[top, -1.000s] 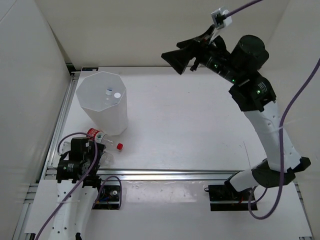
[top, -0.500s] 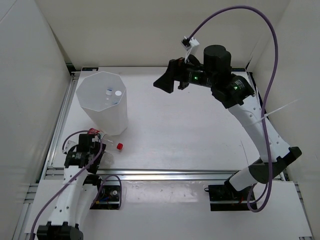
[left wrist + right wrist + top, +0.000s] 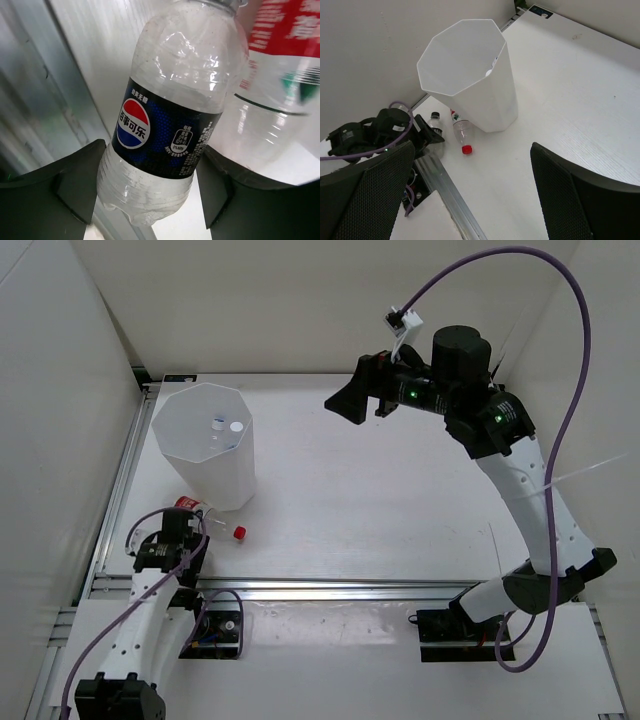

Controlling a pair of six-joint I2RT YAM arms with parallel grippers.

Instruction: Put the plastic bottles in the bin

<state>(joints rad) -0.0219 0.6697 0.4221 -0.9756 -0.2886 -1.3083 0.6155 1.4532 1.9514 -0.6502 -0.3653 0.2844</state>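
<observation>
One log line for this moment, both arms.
left gripper: closing on Pepsi bottle | right gripper: open, empty, raised | red bottle: lying by bin

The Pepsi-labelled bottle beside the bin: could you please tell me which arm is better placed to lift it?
Left: the left end effector is closing around the Pepsi-labelled bottle near the bin; the right end effector hangs open far from it.
</observation>
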